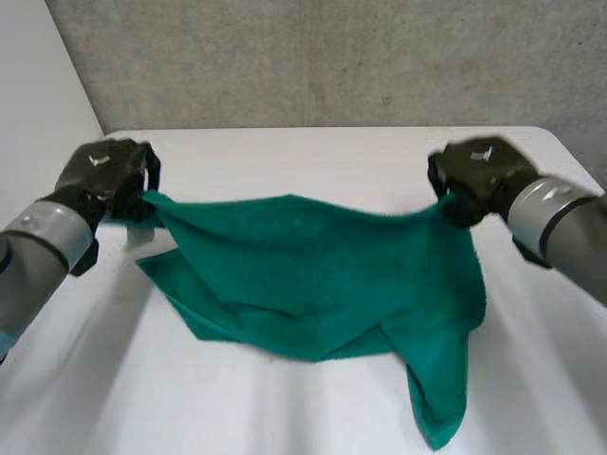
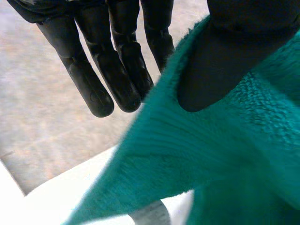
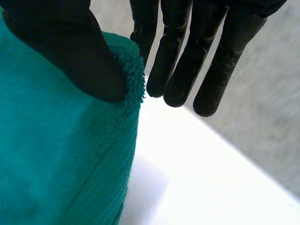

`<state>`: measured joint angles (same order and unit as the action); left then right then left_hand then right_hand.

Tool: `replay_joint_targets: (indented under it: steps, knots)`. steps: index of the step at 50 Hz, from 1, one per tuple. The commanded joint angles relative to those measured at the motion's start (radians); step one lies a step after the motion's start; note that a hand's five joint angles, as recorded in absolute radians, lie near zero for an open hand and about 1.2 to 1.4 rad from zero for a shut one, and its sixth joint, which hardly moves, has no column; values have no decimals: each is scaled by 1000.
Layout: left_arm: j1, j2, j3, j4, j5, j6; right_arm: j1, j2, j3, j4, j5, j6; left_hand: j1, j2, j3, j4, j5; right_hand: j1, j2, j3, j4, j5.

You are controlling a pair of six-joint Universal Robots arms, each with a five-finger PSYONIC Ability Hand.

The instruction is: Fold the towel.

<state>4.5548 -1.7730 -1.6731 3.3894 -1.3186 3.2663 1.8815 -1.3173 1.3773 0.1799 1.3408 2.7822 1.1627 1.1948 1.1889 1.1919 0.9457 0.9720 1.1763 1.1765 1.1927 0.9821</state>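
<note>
Green towel (image 1: 322, 275) hangs stretched above the white table (image 1: 285, 152), and its lower folds sag onto the table. At one top corner the left hand (image 1: 106, 175) pinches it, thumb against straight fingers. The right hand (image 1: 479, 175) pinches the other top corner the same way.

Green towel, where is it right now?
In the head view the green towel hangs stretched between the left hand and the right hand, each pinching a top corner, its lower part sagging onto the white table.
</note>
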Motion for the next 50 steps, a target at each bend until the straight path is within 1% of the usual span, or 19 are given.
replay_joint_targets:
  steps: [1,6,7,9,11,13,14,15,18,19,22,23,24,29,35,37,42,46,50]
  knots:
    - [3,-55,-53,-82,70,137,5,213,-32,41,6,-56,234,201,207,204,276,424,220,220,204,240]
    - [1,-166,-2,-81,62,191,8,273,-84,47,29,-69,234,201,207,204,276,424,220,220,204,240]
    - [-2,-218,51,-81,41,223,10,297,-134,47,69,-90,234,201,207,204,276,424,220,220,204,240]
    - [-5,-308,177,-87,-34,274,10,317,-179,47,98,-113,234,201,207,204,276,424,220,220,204,240]
    - [-11,-342,248,-88,-70,288,10,342,-268,40,141,-153,234,201,207,204,276,424,220,220,204,240]
    - [-22,-362,317,-88,-93,291,10,348,-302,38,152,-162,234,201,207,204,276,424,220,220,204,240]
    - [-39,-365,385,-79,-100,291,10,354,-372,29,170,-170,234,201,207,204,276,424,220,220,204,240]
    - [-51,-365,421,-74,-97,292,13,354,-450,0,185,-170,234,201,207,204,276,424,220,220,204,240]
    - [-89,-353,545,-13,-94,285,25,352,-543,-89,198,-161,234,201,207,204,276,424,220,220,204,240]
    - [-97,-344,568,14,-96,282,34,348,-582,-171,202,-153,234,201,207,204,276,424,220,220,204,240]
    - [-120,-286,605,117,-103,276,34,320,-596,-313,207,-145,234,201,207,204,276,424,220,220,204,240]
    - [-132,-242,604,196,-106,265,36,278,-587,-401,215,-141,234,201,207,204,276,424,220,220,204,240]
    - [-140,-197,592,278,-116,242,38,253,-577,-442,219,-136,234,201,207,204,276,424,220,220,204,240]
    - [-140,-79,481,412,-151,156,38,126,-425,-611,221,-105,234,201,207,204,276,424,220,220,204,240]
    - [-128,10,296,427,-165,139,22,-40,-155,-662,212,-70,234,201,207,204,276,424,220,220,204,240]
    - [-116,33,193,430,-165,142,21,-57,-118,-662,212,-70,234,201,207,204,276,424,220,220,204,240]
    - [-91,89,-37,432,-146,141,21,-175,196,-637,215,-85,234,201,207,204,276,424,220,220,204,240]
    - [-83,87,-194,427,-142,139,22,-194,369,-590,202,-84,234,201,207,204,276,424,220,220,204,240]
    - [-91,35,-289,416,-145,141,24,-140,491,-563,176,-85,234,201,207,204,276,424,220,220,204,240]
